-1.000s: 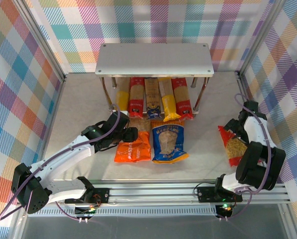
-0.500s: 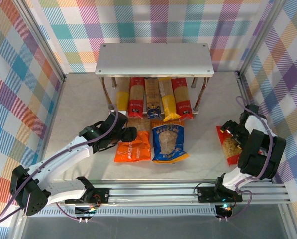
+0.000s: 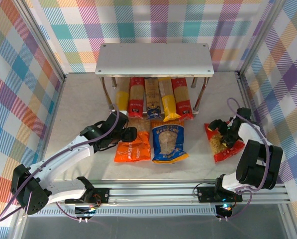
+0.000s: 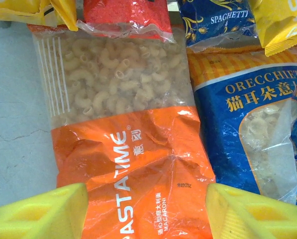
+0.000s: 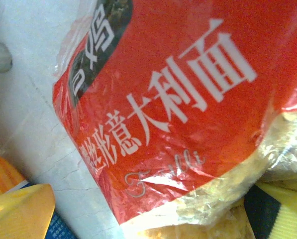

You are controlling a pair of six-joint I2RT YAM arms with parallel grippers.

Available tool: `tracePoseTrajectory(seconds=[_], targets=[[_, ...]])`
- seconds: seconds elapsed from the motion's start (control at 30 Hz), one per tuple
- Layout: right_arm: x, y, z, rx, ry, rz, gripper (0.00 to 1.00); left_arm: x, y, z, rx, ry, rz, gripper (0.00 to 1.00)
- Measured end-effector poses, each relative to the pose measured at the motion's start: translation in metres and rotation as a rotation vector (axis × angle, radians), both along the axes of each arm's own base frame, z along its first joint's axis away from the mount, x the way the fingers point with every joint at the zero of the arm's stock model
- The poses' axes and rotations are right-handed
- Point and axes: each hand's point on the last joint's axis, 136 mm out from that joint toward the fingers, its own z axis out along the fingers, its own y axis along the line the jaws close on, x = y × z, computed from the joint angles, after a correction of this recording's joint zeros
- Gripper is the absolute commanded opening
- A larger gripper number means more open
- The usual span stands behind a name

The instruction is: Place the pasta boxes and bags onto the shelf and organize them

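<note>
On the pale worktop [image 3: 83, 99], open left fingers [image 4: 39, 214] straddle the orange bag [image 4: 133, 164] lengthwise; right fingers [image 5: 287, 219] are open low over the red bag [image 5: 188, 99].

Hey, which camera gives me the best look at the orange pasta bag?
Left wrist view: the orange bag lies right under the camera, between the fingers of the open left gripper, its macaroni window and PASTATIME print readable. The top external view shows the bag, small and partly hidden by the left gripper, beside the blue bag.
</note>
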Motion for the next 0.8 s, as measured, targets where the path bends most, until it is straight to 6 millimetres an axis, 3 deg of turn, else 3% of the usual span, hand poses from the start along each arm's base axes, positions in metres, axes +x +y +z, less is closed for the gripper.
tracePoseTrajectory(seconds=[0.47, 0.67, 0.8], targets=[[0.013, 0.082, 0.017, 0.254, -0.132, 0.084, 0.98, 0.001, 0.001, 0.000, 0.001, 0.000, 0.004, 0.64], [-0.004, 0.088, 0.025, 0.273, -0.109, 0.059, 0.98, 0.001, 0.002, 0.001, 0.000, -0.004, 0.006, 0.64], [-0.017, 0.075, 0.051, 0.175, -0.138, 0.047, 0.98, 0.000, 0.003, 0.006, -0.009, -0.016, 0.007, 0.64]])
